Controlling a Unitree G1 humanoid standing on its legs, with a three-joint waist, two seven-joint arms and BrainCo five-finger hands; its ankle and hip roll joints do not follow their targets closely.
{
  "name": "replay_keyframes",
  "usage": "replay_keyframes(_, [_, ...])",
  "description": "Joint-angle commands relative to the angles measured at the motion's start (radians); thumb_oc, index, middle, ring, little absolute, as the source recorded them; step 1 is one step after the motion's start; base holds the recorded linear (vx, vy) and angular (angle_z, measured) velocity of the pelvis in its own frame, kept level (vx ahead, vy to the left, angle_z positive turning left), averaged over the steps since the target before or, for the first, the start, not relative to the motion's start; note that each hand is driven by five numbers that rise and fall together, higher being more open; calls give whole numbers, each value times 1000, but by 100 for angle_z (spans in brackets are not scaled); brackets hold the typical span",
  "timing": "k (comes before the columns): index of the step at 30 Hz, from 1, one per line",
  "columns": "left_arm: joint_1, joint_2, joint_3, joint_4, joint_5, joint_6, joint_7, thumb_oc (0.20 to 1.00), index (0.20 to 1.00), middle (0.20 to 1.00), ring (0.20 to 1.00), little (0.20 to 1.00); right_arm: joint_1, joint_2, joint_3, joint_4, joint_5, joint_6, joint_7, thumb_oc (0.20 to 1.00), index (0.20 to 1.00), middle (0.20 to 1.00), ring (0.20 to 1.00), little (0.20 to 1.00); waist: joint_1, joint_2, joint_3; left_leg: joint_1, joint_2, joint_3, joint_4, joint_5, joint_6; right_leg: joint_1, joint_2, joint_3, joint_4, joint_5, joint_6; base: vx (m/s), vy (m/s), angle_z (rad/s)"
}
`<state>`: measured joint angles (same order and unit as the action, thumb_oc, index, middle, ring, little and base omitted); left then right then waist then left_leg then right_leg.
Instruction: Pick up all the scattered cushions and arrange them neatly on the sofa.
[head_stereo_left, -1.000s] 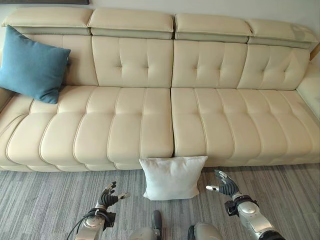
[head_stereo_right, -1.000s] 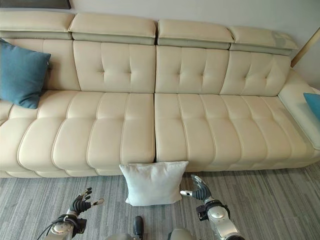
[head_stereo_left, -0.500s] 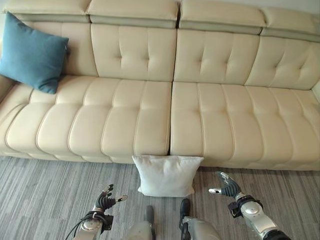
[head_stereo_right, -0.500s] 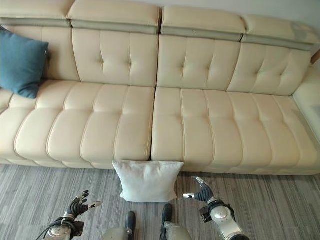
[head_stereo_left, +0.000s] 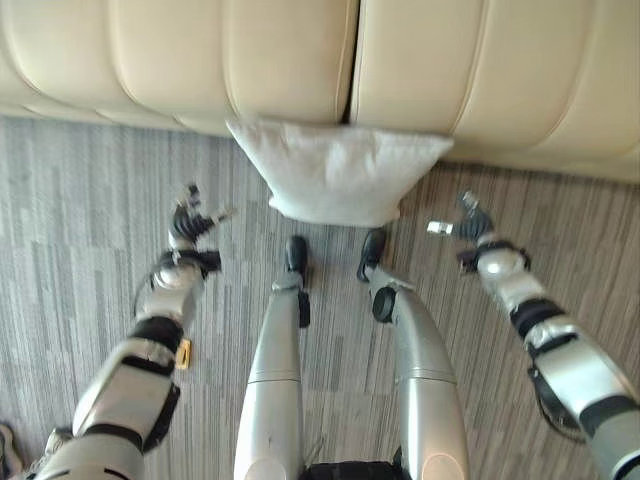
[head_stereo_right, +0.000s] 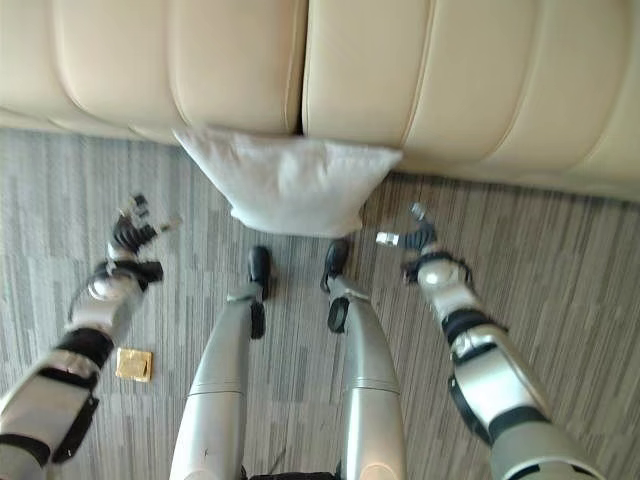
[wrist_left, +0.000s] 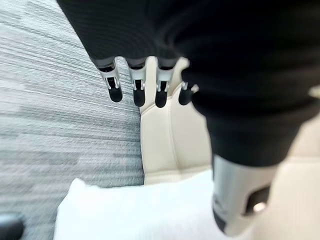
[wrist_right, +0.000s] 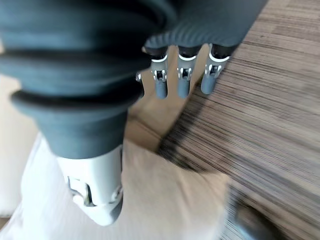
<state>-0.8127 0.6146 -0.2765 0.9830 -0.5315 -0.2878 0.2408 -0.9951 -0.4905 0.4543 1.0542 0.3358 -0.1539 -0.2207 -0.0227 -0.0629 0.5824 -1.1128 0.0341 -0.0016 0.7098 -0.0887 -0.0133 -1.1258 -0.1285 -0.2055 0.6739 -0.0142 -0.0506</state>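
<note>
Your camera has tipped down since a moment ago. White cushion (head_stereo_left: 338, 172) leans on the sofa (head_stereo_left: 480, 80) at 12 o'clock, left hand (head_stereo_left: 188, 222) and right hand (head_stereo_left: 468, 222) flanking it, both spread wide, empty. No writing legible.

A cream leather sofa (head_stereo_left: 290, 55) runs across the far side of the scene, its seat front padded in rounded vertical channels, with a dark seam between two seat sections (roughly at the middle). Below it lies a grey carpet (head_stereo_left: 70, 200) streaked in fine lines of lighter and darker tone. A small flat yellowish square object (head_stereo_right: 133, 364) lies on the carpet, well apart from the sofa. The light is soft and even.
</note>
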Motion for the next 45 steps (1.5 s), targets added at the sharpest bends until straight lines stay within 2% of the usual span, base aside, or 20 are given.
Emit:
replay_keyframes(1, [23,18,-30,12,-31,-40,34,1000,1000,1000,1000,1000,14,3,87,-21,14,-39,-46,1000,1000,1000,1000,1000,5,21,-130,0,3,17,60,-124,-10,16,-24,109,95,-187,119,-33,37,-3])
replay_keyframes(5, [-155,13,-132,91,-18,-20,32,1000,1000,1000,1000,1000,-134,87,163,-5,35,-39,-61,1000,1000,1000,1000,1000,1,30,-133,-110,-9,13,120,-133,-4,-94,-19,119,154,-195,116,-2,19,-6])
replay_keyframes(10, [-304,-58,-209,129,-25,-8,44,1000,1000,1000,1000,1000,-212,216,189,17,115,-52,-77,1000,1000,1000,1000,1000,8,43,-132,-178,-28,5,156,-132,3,-158,-18,120,192,-202,110,-3,5,3])
replay_keyframes(11, [-331,-76,-219,129,-31,-10,49,875,875,875,875,875,-222,240,190,18,136,-56,-75,200,200,200,200,200,9,46,-134,-187,-32,2,159,-131,4,-166,-18,119,197,-203,109,0,0,0])
replay_keyframes(12, [-346,-93,-222,119,-33,-15,57,467,467,467,467,467,-230,267,191,13,159,-61,-76,200,200,200,200,200,11,47,-136,-191,-34,0,156,-128,5,-173,-18,117,200,-204,108,0,0,0])
replay_keyframes(13, [-357,-107,-227,101,-29,-21,67,200,200,200,200,200,-229,283,191,-2,176,-72,-73,200,200,200,200,200,12,49,-137,-197,-38,-2,156,-126,5,-178,-18,116,203,-204,108,-11,-36,5])
replay_keyframes(17, [-341,-121,-229,-4,-7,-48,92,200,200,200,200,200,-211,297,184,-90,193,-106,-71,200,200,200,200,200,11,48,-146,-185,-44,-9,139,-115,4,-170,-11,115,193,-197,108,-22,0,10])
replay_keyframes(21, [-267,-126,-211,-172,50,-72,130,200,200,200,200,200,-152,242,166,-237,146,-130,-71,200,200,200,200,200,10,42,-159,-139,-44,-16,87,-102,0,-128,-5,115,145,-177,112,-33,3,6])
replay_keyframes(25, [-123,-138,-158,-388,116,-81,152,200,200,200,200,200,-28,172,115,-430,78,-139,-68,200,200,200,200,200,6,35,-162,-9,-34,-21,-6,-83,-7,-7,-6,109,60,-153,120,-49,-22,3])
replay_keyframes(27, [-35,-153,-124,-488,146,-83,159,200,200,200,200,200,52,137,79,-543,16,-141,-70,200,200,200,200,200,4,31,-168,78,-33,-17,-71,-72,-12,71,-5,105,5,-145,125,6,-19,2])
replay_keyframes(29, [93,-168,-93,-624,193,-76,151,200,200,200,200,200,185,114,27,-681,-44,-140,-55,200,200,200,200,200,0,25,-172,217,-33,-17,-163,-57,-17,204,3,100,-81,-128,128,-7,-42,1])
replay_keyframes(30, [136,-169,-80,-665,203,-71,142,200,200,200,200,200,234,106,11,-734,-54,-139,-39,200,200,200,200,200,-2,23,-174,260,-37,-10,-201,-22,-15,250,-2,90,-127,-93,123,-16,-50,-3])
replay_keyframes(33, [276,-169,-59,-773,230,-65,105,200,200,200,200,200,386,104,-20,-860,-70,-134,9,200,200,200,200,200,-5,17,-197,420,-34,-7,-288,-12,-22,410,0,80,-222,-78,128,109,-68,-7])
replay_keyframes(34, [352,-171,-47,-826,241,-61,82,200,200,200,200,200,475,103,-32,-925,-71,-130,39,200,200,200,200,200,-10,16,-216,528,-32,-3,-348,-3,-27,520,4,75,-285,-69,132,145,-70,-5])
replay_keyframes(35, [354,-171,-47,-827,241,-61,82,200,200,200,200,200,477,103,-32,-927,-72,-129,40,200,200,200,200,200,-9,16,-214,534,-32,-3,-351,-2,-27,526,4,74,-288,-68,132,158,-72,-5])
replay_keyframes(38, [512,-181,-33,-946,236,-64,34,200,200,200,200,200,627,89,-51,-1043,-75,-120,101,200,200,200,200,200,-18,15,-268,734,-22,10,-474,19,-39,726,21,65,-403,-56,139,241,-92,-9])
replay_keyframes(40, [610,-192,-34,-1024,217,-60,9,200,200,200,200,200,731,82,-69,-1124,-50,-116,139,200,200,200,200,200,-32,13,-324,843,-7,25,-539,34,-44,833,36,68,-468,-45,141,301,-101,-18])
replay_keyframes(41, [666,-181,-37,-1086,221,-53,-4,200,200,200,200,200,794,68,-86,-1186,-31,-116,162,200,200,200,200,200,-41,9,-376,931,-2,41,-582,32,-46,919,54,71,-520,-47,145,370,-148,-20])
replay_keyframes(43, [693,-169,-68,-1132,216,-39,-21,200,200,200,200,200,854,66,-98,-1243,40,-116,178,200,200,200,200,200,-47,7,-432,1027,13,63,-600,18,-56,1025,77,81,-575,-60,136,373,-216,-17])
replay_keyframes(45, [686,-173,-85,-1126,208,-30,-27,200,200,200,200,200,868,61,-111,-1246,57,-117,171,200,200,200,200,200,-51,0,-433,1024,21,62,-569,12,-68,1052,84,81,-578,-72,125,137,-196,-2])
